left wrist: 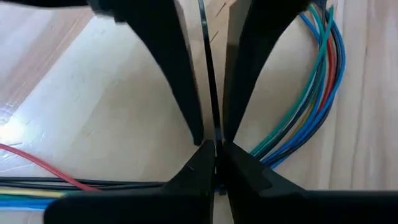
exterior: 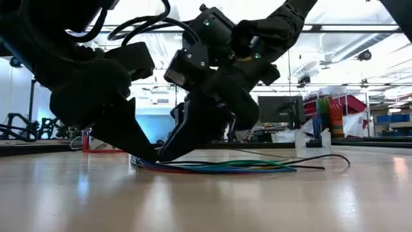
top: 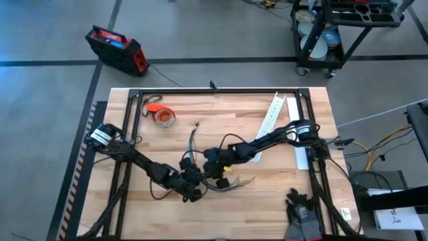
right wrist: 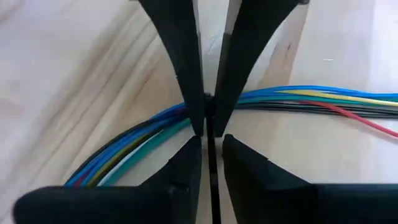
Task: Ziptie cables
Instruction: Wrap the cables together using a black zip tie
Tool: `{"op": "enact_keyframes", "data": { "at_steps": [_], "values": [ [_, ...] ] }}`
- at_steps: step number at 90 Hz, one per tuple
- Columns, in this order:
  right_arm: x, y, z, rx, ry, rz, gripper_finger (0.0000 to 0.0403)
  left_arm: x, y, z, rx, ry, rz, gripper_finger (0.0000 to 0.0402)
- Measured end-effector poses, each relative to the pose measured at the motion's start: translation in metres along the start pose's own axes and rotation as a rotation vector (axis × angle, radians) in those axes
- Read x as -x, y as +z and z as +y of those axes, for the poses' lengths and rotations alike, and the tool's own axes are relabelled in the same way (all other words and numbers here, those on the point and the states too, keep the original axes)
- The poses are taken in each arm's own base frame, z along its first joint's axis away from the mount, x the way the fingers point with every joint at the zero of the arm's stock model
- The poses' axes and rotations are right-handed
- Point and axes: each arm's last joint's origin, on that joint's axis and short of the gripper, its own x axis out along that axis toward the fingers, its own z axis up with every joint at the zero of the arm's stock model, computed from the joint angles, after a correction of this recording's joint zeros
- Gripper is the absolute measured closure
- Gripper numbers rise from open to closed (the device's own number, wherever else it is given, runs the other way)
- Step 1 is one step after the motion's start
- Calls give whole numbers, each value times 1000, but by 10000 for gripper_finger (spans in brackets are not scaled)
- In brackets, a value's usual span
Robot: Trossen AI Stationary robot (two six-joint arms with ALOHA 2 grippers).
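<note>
Two robot grippers meet tip to tip over the cables near the front middle of the table.

The left gripper (left wrist: 214, 152) has its fingers pressed together on the thin dark ziptie (left wrist: 208, 74). The right gripper (right wrist: 208, 140) also pinches that same ziptie, close to the left one. The cables (exterior: 238, 167) lie flat on the wooden table (top: 267, 201), a loose bunch of green, blue, yellow, red and dark wires. They run right under the two grippers. An orange tape roll (top: 162, 117) and a long white channel (top: 271, 117) lie farther back on the table. No box or bin holds the cables.
</note>
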Motion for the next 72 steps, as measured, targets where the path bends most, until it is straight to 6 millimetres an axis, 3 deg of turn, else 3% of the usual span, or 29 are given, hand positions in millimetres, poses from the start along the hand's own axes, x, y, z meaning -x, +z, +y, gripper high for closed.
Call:
{"op": "enact_keyframes", "data": {
  "at_steps": [18, 55, 72],
  "values": [
    [2, 2, 1, 8, -14, 2, 379, 0, 0, 0, 7, 4, 4, 392],
    [7, 10, 0, 30, -24, 22, 331, 0, -1, 1, 10, 3, 10, 392],
    [7, 11, 0, 17, -24, 24, 346, 0, -1, 1, 10, 3, 11, 392]
  ]
}}
